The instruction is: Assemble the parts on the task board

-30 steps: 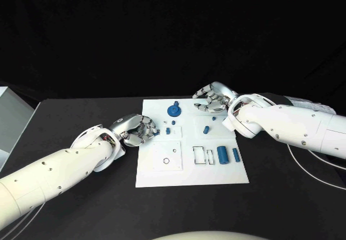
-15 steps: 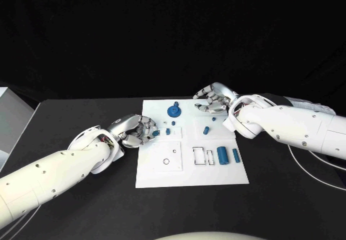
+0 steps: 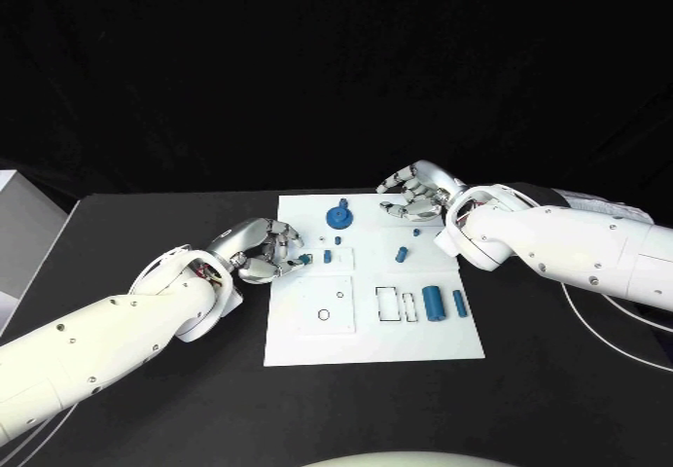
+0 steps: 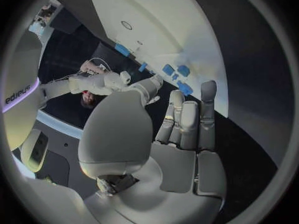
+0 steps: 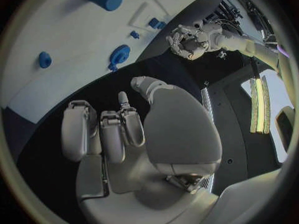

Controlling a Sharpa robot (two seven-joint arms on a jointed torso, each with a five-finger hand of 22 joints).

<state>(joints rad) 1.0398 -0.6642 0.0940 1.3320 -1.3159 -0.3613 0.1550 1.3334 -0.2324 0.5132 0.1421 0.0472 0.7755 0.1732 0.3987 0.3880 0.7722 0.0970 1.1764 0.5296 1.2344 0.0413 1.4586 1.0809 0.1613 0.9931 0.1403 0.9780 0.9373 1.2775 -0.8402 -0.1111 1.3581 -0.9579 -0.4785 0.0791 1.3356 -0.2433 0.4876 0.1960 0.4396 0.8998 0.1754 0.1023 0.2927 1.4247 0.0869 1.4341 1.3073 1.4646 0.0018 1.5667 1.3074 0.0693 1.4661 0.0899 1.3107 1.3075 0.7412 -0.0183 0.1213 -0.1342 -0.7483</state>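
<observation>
One white rectangular task board (image 3: 371,336) is seen on one black tabletop (image 3: 168,409). About eight small blue plastic parts (image 3: 435,300) can be counted on it, one of them a round gear-like piece (image 3: 338,215). Two silver hands are counted, left hand (image 3: 260,251) and right hand (image 3: 414,193)

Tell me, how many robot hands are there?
2. The left hand is at the left edge of the task board; the right hand is at its far right corner.

Black table (image 3: 140,224); white box (image 3: 21,233) at its left edge.
</observation>
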